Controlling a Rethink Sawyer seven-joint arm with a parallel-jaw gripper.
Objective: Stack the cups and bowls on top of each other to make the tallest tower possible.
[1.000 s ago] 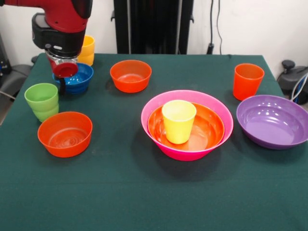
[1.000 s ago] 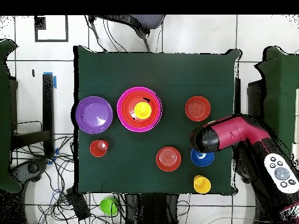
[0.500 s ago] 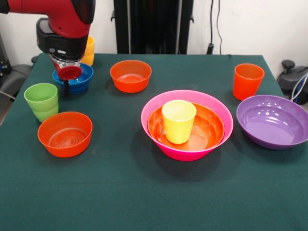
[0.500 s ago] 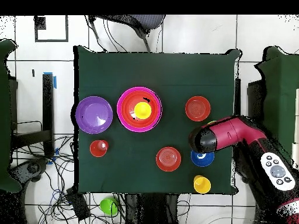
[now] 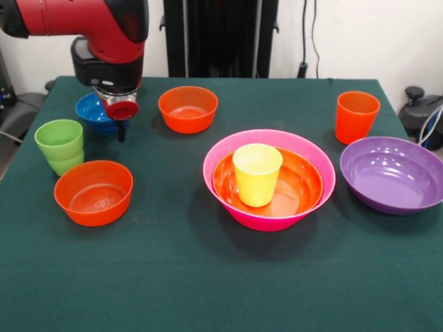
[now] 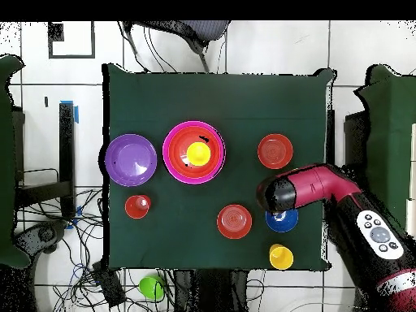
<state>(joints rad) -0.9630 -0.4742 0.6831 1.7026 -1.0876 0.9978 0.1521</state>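
Front view first: the red and black arm [image 5: 90, 31] comes down at the left, and the claw [image 5: 121, 117] hangs low just in front of the small blue bowl [image 5: 93, 111], partly covering it. Whether the claw is open or closed, or holding anything, I cannot tell from here. Just right of the claw sits a small orange bowl [image 5: 187, 108]. Nearer the camera and left of it stands the green cup [image 5: 61, 145], with a second small orange bowl [image 5: 93, 192] beside that cup. Well off to the claw's right is the tower [image 5: 268, 178]: the pink bowl [image 5: 235, 155] at the base, a large orange bowl [image 5: 304, 187] nested in it, a yellow cup [image 5: 257, 173] upright inside. Farther right, the purple bowl [image 5: 392, 174] and the orange cup [image 5: 356, 116] stand apart on the green table [image 5: 208, 277].

Overhead now: the arm's head [image 6: 280, 192] covers the claw, the blue bowl [image 6: 284, 220] peeking out beside it. A yellow cup [image 6: 281, 257] stands near, toward the table's edge. One orange bowl [image 6: 275, 150] lies on one side of the arm's head, the other [image 6: 234, 221] beside the blue bowl. The tower [image 6: 193, 152] is well apart, the purple bowl [image 6: 130, 159] beyond it.
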